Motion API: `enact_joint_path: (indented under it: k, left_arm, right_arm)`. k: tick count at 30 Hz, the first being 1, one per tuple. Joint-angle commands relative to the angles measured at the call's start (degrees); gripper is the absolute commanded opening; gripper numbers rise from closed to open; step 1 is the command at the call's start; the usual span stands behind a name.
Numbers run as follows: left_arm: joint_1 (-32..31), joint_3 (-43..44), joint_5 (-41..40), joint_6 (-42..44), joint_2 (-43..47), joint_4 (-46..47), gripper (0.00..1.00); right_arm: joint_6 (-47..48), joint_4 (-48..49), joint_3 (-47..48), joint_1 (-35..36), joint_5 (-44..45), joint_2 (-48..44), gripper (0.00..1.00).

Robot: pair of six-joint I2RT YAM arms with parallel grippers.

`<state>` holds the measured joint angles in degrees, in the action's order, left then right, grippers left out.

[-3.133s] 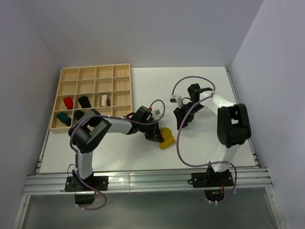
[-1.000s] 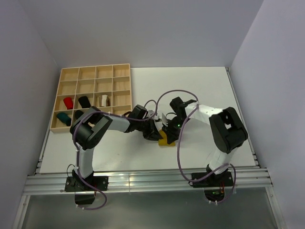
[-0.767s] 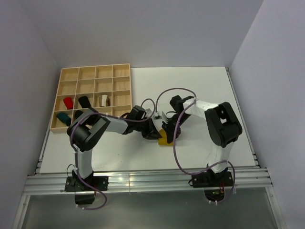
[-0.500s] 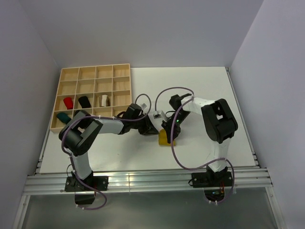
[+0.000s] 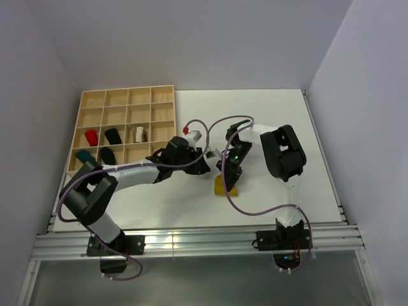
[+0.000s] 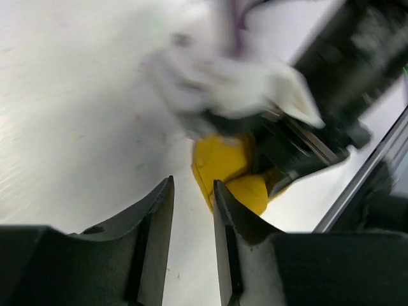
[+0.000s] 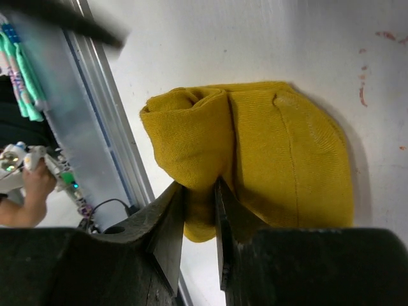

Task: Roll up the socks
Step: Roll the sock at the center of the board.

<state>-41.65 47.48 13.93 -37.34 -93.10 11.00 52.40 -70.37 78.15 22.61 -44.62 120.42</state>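
Two sets of jaws, two different states. My right gripper point(image 7: 199, 188) is clenched on a bunched fold of the mustard yellow sock point(image 7: 280, 146). My left gripper point(image 6: 192, 185) stands parted with the sock only showing beyond its fingers, so it grasps nothing. It sits just short of the sock's edge.

The sock lies on the white table point(image 5: 287, 127), near the middle, well to the right of the wooden tray point(image 5: 127, 95), with both my wrists crowded over it.

As I judge it, the step in hand is turning the fold over onto the flat part. To do that well, my right jaws should hold the pinch low and tight and carry it straight along the sock. My left should pin the free end so the fabric rolls instead of sliding.

Seen from above, the sock's long axis runs roughly far to near, slightly slanted. The thick folded end is in my right jaws and the rounded flat end points away from them. I cannot tell toe from cuff.
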Motion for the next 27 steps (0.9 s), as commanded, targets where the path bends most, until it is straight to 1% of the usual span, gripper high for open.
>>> enact_joint_path:
  k: [1,2,4,5,8,11,23,27]
  left_arm:
    - [-3.78,3.92,-0.23,13.24,-0.23,-2.64,0.36]
    - [-4.84,5.32,1.43,13.96,-1.02,-3.00,0.36]
    - [-6.24,6.13,1.45,16.41,-2.78,-3.01,0.36]
    - [-7.91,6.48,1.62,16.95,-3.14,-2.57,0.36]
    - [-10.29,7.18,1.71,18.09,-5.42,-1.52,0.37]
    - [-11.61,7.62,2.41,19.41,-7.18,-1.08,0.38]
    - [-12.58,8.50,5.40,20.56,-9.47,-1.42,0.38]
    - [-12.58,8.24,8.47,19.68,-10.00,-0.37,0.39]
  right_arm:
    - [2.27,-1.17,1.74,-0.81,4.98,2.36,0.29]
    - [2.18,-1.00,1.66,-0.73,5.07,2.45,0.28]
    - [2.09,-0.91,1.83,-0.81,5.25,2.63,0.28]
    - [2.00,-1.00,2.01,-0.81,5.25,2.80,0.28]
    - [1.83,-1.26,2.09,-0.90,5.33,3.15,0.29]
    - [1.74,-1.26,2.09,-0.99,5.16,3.33,0.29]
    - [0.95,-0.47,2.01,-1.08,5.33,4.30,0.29]
    - [0.33,0.14,1.83,-0.99,5.42,4.38,0.29]
